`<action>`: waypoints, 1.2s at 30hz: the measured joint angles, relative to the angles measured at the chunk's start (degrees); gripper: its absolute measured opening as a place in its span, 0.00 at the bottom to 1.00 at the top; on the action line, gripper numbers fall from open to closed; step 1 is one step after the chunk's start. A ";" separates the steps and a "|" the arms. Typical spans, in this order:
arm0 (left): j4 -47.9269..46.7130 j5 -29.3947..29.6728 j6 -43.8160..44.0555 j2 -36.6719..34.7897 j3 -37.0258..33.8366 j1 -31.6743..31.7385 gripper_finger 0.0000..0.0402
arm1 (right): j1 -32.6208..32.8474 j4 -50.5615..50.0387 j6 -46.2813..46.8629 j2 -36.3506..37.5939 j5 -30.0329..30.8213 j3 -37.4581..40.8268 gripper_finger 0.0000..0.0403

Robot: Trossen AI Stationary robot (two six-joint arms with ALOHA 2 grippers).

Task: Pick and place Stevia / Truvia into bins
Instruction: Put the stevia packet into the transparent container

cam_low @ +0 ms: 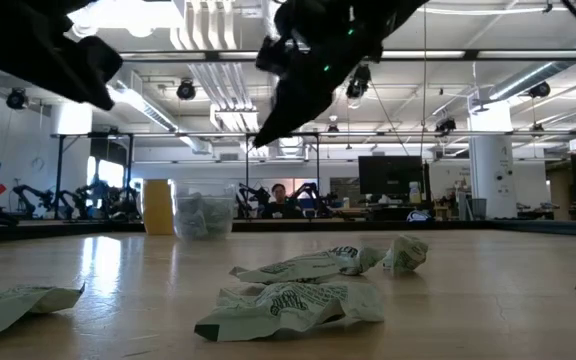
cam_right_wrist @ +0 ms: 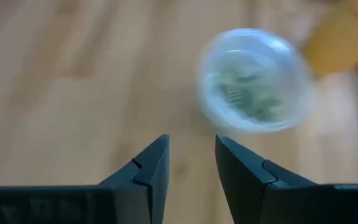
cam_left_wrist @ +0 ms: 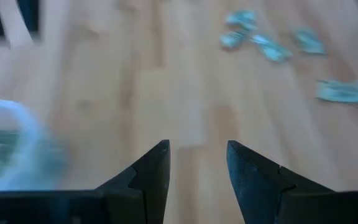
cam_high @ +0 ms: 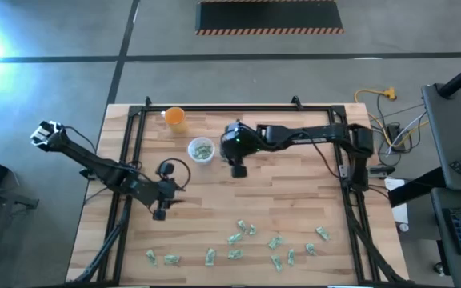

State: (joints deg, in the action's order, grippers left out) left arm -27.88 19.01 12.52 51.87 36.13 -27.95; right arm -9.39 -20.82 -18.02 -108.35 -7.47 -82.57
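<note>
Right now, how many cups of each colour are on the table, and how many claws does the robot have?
orange cup: 1
clear cup, with packets inside: 1
claws: 2, the left claw and the right claw, both open and empty
Total: 4

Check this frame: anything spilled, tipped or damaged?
Nothing tipped. The clear cup and orange cup stand upright. The sachets lie scattered and crumpled along the table's near edge, which looks like staged stock rather than a spill.
</note>
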 joint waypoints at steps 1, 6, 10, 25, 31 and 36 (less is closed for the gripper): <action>-0.08 -2.33 1.19 0.70 0.19 -0.02 0.35 | 0.53 -1.97 -0.01 1.17 -1.64 0.20 0.29; 0.34 -11.11 8.60 4.28 0.74 -0.10 0.35 | 3.70 -9.68 -0.04 6.95 -6.28 2.50 0.26; 0.48 -16.36 14.23 7.59 1.00 -0.88 0.35 | 6.13 -12.02 0.32 11.58 -6.62 6.09 0.24; 4.94 -21.07 32.66 23.57 5.09 -10.63 0.35 | 8.40 -5.71 5.57 26.97 -5.86 25.77 0.17; 5.07 -20.03 33.71 29.21 11.80 -13.59 0.33 | 8.38 -0.96 5.79 32.02 -5.53 32.30 0.16; 4.86 -20.08 33.73 33.98 16.68 -15.36 0.29 | 8.40 -0.45 8.58 36.09 -4.26 33.97 0.16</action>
State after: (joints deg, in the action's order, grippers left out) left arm -23.02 -1.07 46.25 85.86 52.80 -43.31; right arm -0.99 -21.26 -9.45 -72.26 -11.73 -48.60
